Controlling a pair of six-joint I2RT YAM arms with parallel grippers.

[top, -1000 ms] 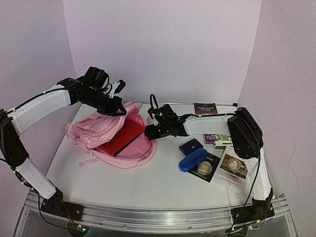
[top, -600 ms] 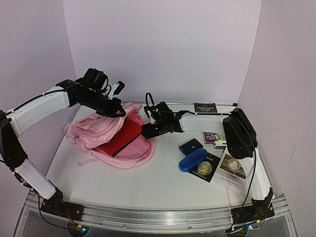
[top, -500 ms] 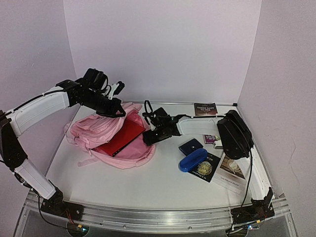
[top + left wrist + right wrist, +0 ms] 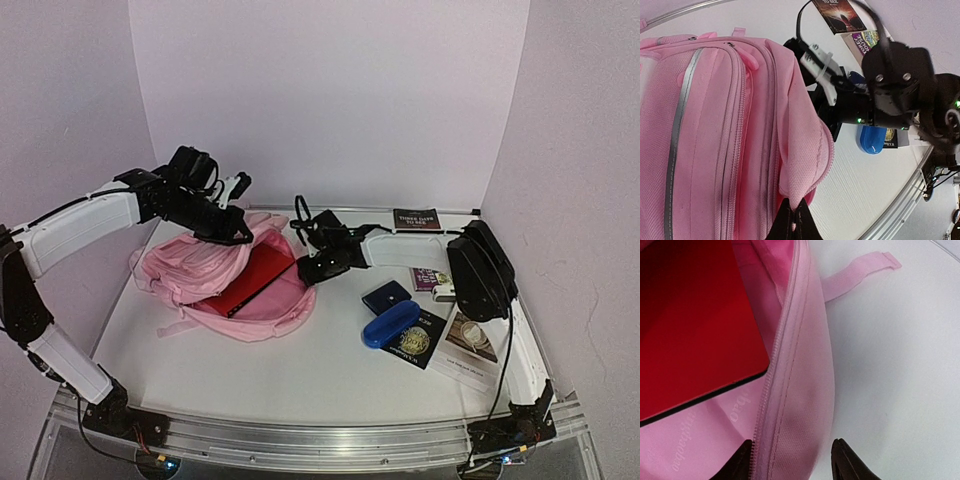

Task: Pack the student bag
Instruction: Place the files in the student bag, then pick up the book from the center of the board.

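The pink student bag [image 4: 200,265] lies open on the table's left half, with a red book [image 4: 245,280] inside its main pocket. My left gripper [image 4: 235,232] is shut on the bag's upper flap edge [image 4: 800,195] and holds it lifted. My right gripper [image 4: 305,270] is open, its fingers straddling the bag's right zip rim [image 4: 790,430]. The red book [image 4: 695,325] shows inside the bag in the right wrist view. A pink strap [image 4: 860,270] lies on the table beyond the rim.
On the right of the table lie a blue glasses case [image 4: 390,323], a dark blue case [image 4: 386,296], a black booklet [image 4: 415,340], a coffee-cover book [image 4: 468,345], a colourful booklet [image 4: 440,278] and a dark book [image 4: 415,219] at the back edge.
My right gripper shifted only slightly at the bag's right rim. My left gripper kept its hold on the flap, shifting slightly.
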